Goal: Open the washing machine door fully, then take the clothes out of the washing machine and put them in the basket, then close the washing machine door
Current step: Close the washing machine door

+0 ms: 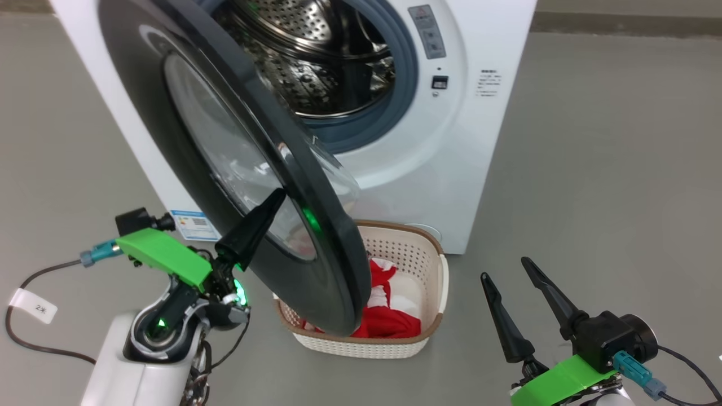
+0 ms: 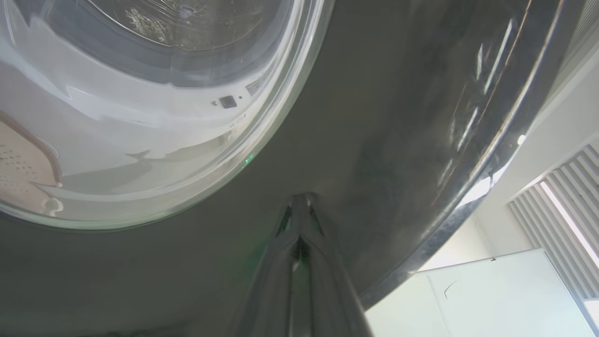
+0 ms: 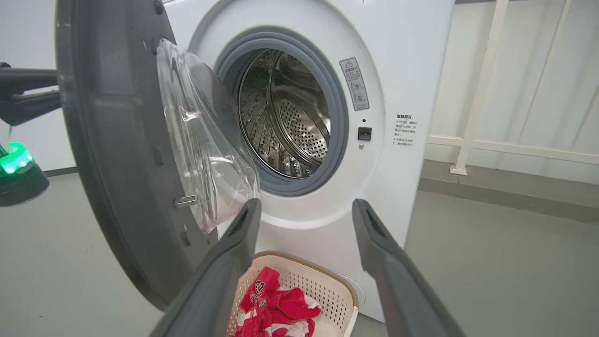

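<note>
Grey floor [image 1: 592,197] all round. Left end effector [image 1: 275,196], pinched shut and empty, presses its tip on the half-open door's [image 1: 327,282] black outer face. Right end effector [image 1: 505,268] gapes wide, idle. Drum [image 1: 316,62] looks empty and the clothes [image 1: 389,324] lie in the basket [image 1: 417,231], so this is the closing step. Next, push the door home.

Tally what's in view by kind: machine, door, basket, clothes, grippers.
Washing machine: 1
Door: 1
Basket: 1
Clothes heap: 1, red and white; separate pieces cannot be told
Grippers: 2, left gripper and right gripper
Total: 6
</note>
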